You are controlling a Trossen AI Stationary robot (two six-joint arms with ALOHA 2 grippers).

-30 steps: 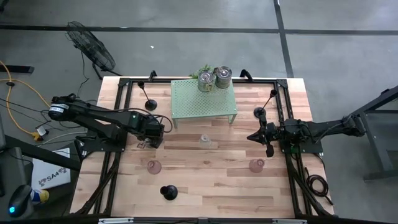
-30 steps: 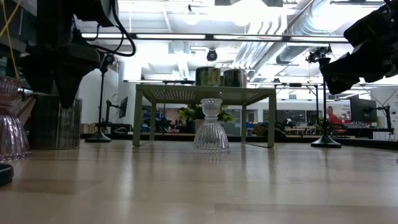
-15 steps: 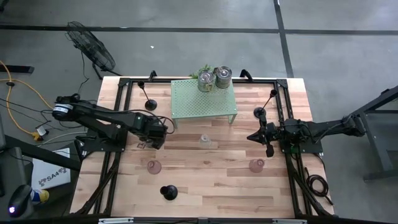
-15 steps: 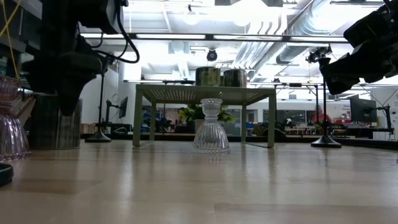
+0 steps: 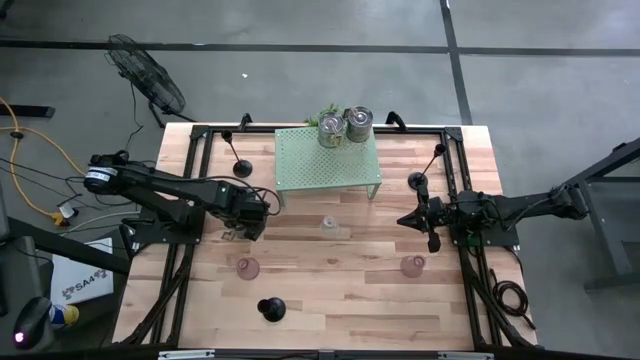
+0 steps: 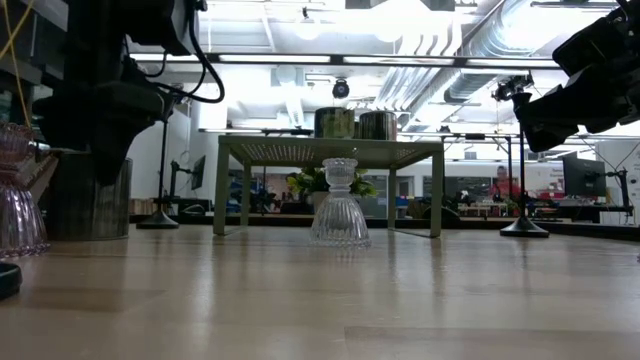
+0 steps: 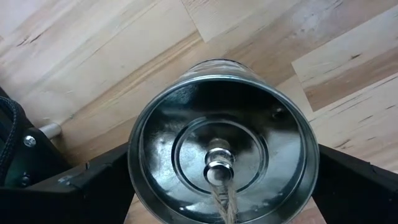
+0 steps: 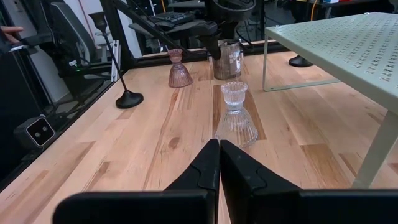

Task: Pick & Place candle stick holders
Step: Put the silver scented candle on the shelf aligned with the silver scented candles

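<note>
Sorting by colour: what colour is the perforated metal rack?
Pale green perforated metal rack, clearest in the high view.

Looking straight down into a shiny silver cup [image 7: 222, 146] standing on the wooden table [image 7: 93, 56], my spread dark fingers [image 7: 93, 193] flanking it on both sides.

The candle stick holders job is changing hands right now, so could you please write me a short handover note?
Left gripper: open, its fingers either side of a silver cup standing on the table, not closed on it.
Right gripper: shut, empty, waiting over the table's right side.
Two silver cups sit on the green rack.
On the table: clear glass holder, two pink glass holders, black holders.
Left: the cup between the left fingers, and whichever other holders must move.
</note>
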